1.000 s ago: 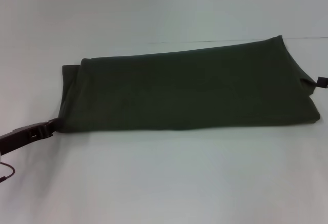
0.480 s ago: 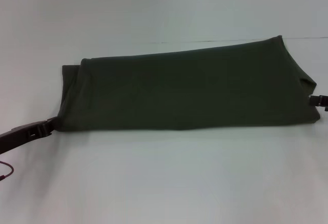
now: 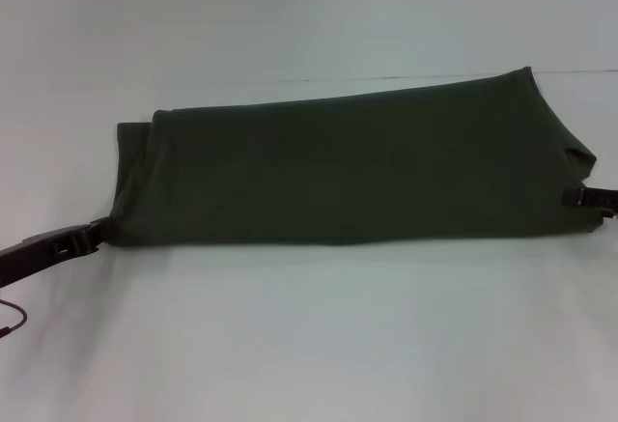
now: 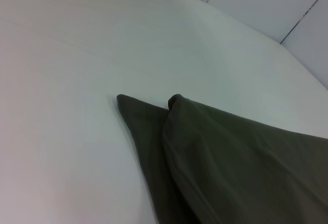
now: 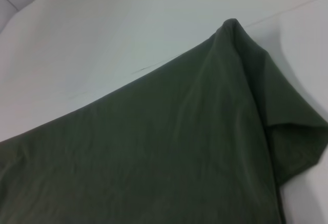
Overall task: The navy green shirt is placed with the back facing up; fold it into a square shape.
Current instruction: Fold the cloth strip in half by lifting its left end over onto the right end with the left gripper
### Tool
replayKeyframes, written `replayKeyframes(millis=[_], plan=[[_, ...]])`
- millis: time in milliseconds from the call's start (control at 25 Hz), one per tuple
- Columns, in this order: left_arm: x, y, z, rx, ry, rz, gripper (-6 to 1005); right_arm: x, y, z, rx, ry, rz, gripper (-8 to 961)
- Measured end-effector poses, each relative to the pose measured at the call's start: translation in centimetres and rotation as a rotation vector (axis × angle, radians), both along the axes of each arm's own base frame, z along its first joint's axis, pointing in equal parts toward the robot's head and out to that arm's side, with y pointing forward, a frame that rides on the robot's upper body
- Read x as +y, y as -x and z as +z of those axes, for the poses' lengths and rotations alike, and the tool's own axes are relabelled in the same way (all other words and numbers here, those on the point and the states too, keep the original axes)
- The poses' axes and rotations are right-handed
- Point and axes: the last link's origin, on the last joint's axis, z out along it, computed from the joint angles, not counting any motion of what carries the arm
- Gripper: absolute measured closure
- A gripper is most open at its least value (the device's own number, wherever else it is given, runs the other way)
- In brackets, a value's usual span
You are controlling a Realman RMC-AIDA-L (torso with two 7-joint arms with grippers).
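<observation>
The dark green shirt (image 3: 348, 171) lies folded into a long band across the white table, plain side up. My left gripper (image 3: 97, 234) sits low at the band's near left corner, touching the cloth edge. At the opposite end, my right gripper (image 3: 574, 195) reaches in from the right side and overlaps the shirt's edge just below a small tuck in the fabric. In the left wrist view the shirt (image 4: 230, 167) shows two layered corners. Seen from the right wrist, the shirt (image 5: 169, 152) has a folded flap at one end.
The white table (image 3: 309, 345) stretches wide in front of and behind the shirt. A thin seam line (image 3: 386, 78) runs across the surface behind the shirt's far right corner. A dark cable (image 3: 14, 321) loops at the left edge under my left arm.
My right gripper has come in from the right edge and lower, now overlapping the shirt's right end. The left gripper has stayed at the left corner. The shirt has not shifted.
</observation>
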Motion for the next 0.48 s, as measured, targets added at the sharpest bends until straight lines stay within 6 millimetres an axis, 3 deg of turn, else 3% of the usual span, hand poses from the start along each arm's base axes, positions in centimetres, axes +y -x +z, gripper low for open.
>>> replayKeyframes(millis=[480], plan=[[0.05,-0.04,0.04,-0.003,-0.004,0.0,999,0.36,0.49,-0.53,0.007,0.01,0.007,274]])
